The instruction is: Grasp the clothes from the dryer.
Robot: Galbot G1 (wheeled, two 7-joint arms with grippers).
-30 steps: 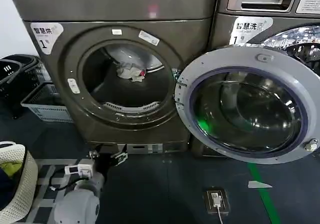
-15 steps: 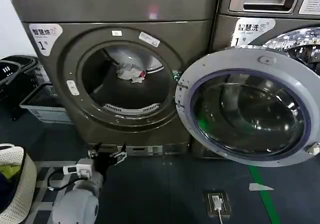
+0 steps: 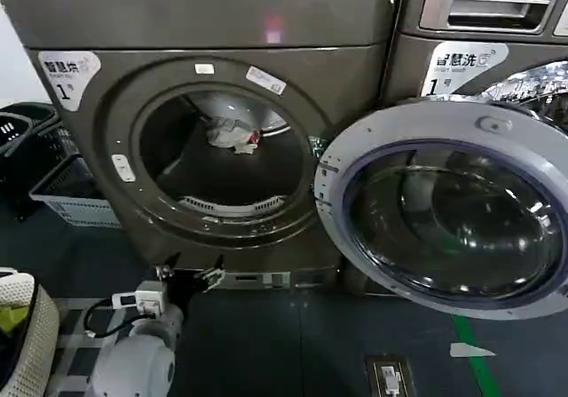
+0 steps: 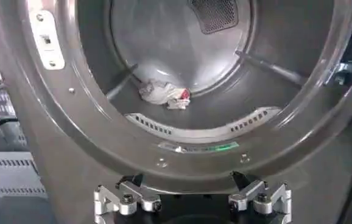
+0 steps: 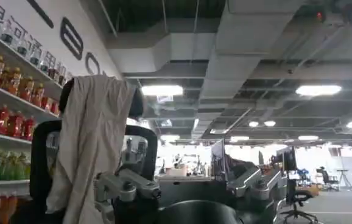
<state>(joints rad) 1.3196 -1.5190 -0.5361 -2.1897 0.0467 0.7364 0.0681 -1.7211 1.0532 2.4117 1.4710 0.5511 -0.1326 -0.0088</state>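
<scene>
The clothes (image 3: 232,134) lie on the drum floor toward the back of the dryer (image 3: 106,210), well apart from the left claw (image 3: 188,277), which sits low outside the porthole with its fingers spread wide and holding nothing. The dryer door (image 3: 448,206) stands swung open to the right. In the left wrist view, the clothes (image 4: 164,94) sit beyond the perforated lint grille (image 4: 203,125). The right claw (image 5: 188,189) points at a chair (image 5: 88,164) draped with cloth, fingers wide apart.
</scene>
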